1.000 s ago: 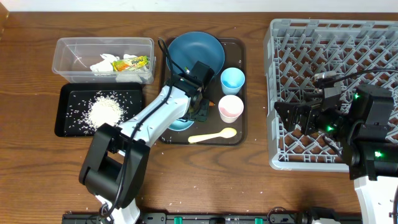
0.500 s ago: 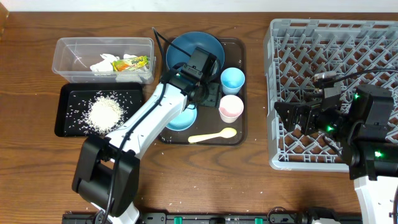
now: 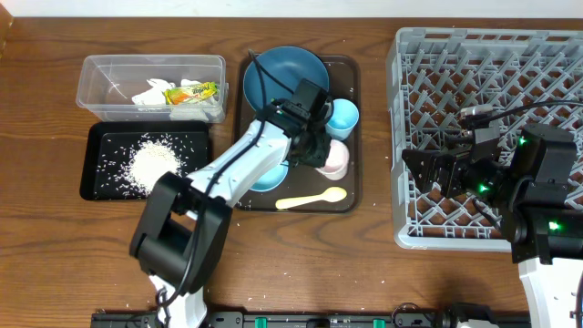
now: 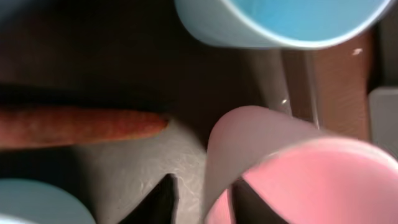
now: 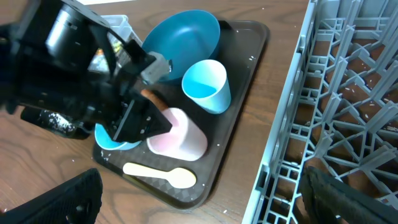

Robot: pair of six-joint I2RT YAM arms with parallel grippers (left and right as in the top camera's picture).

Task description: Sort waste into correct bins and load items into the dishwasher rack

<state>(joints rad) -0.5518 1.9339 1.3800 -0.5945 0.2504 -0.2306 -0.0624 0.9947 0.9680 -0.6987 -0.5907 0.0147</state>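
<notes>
The left gripper (image 3: 319, 153) is at the pink cup (image 3: 339, 162), which stands near the right edge of the brown tray (image 3: 351, 187). Its fingers (image 4: 163, 199) straddle the cup's wall, one outside and one inside. I cannot tell whether they pinch it. A carrot (image 4: 81, 124) lies just beside them on the tray. The right gripper (image 3: 426, 169) hangs over the rack's (image 3: 492, 55) left edge, jaws spread wide.

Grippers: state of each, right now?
Left gripper: fingers straddle the white-pink cup wall; grip cannot be told.
Right gripper: open, empty.
</notes>
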